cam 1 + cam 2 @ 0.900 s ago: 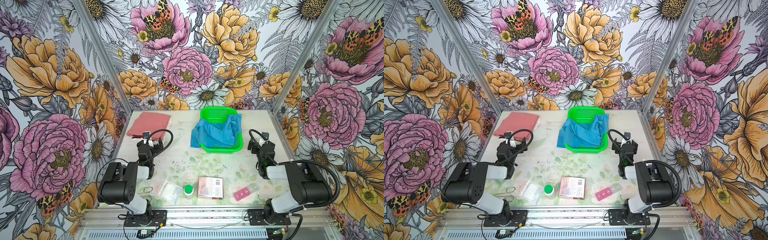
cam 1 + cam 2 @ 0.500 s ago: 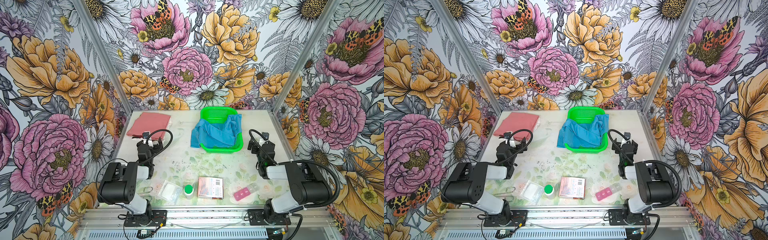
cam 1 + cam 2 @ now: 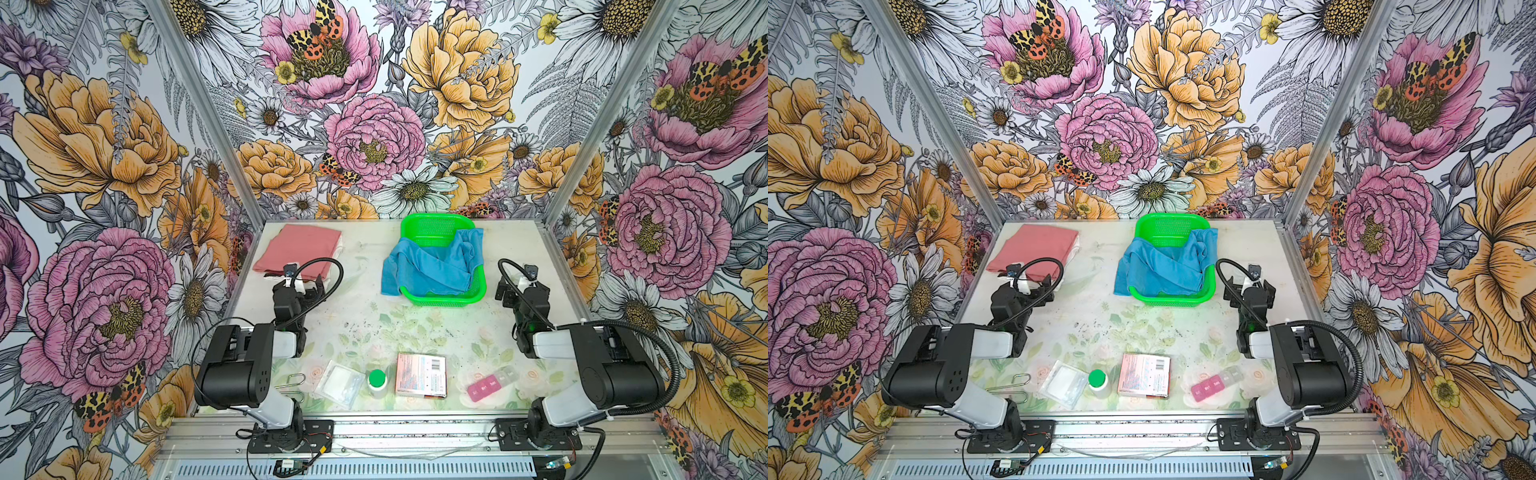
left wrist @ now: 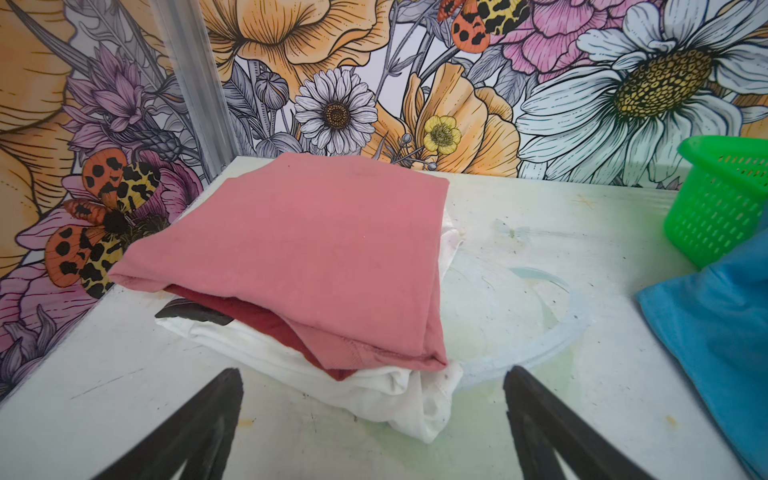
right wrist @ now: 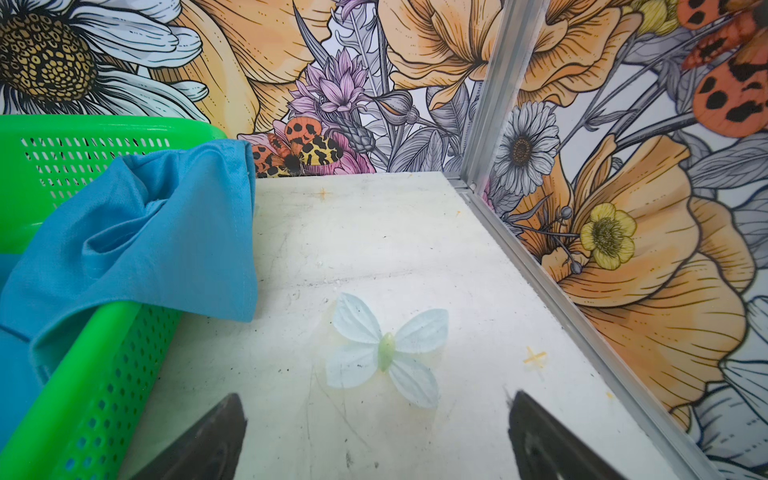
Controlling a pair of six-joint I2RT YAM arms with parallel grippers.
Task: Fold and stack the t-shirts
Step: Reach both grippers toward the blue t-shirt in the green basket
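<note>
Looking down on a pale, scuffed worktop [image 3: 365, 266] boxed in by loud flowered wallpaper. Finding a salmon-pink cloth t-shirt [image 3: 297, 247], folded square, lying in the far left corner, resting on a folded piece of white fabric [image 4: 374, 386] that is peeking out under its near edge. Seeing a bright sky-blue cloth t-shirt [image 3: 432, 270] slumping crumpled in a green plastic mesh basket [image 3: 436, 226] at the far middle, hanging over both the left and right rims. Holding the left jaws spread wide, pinching nothing, hovering just short of the stack's near edge. Holding the right jaws spread wide too, gripping nothing, hanging over bare worktop just right of the basket, close to a pale printed butterfly [image 5: 386, 349]. Noting, along the near edge and well apart from the shirts, a pink pill box [image 3: 484, 386], a pink carton [image 3: 421, 375], a green-capped white bottle [image 3: 377, 382] and a clear plastic packet [image 3: 340, 382].
</note>
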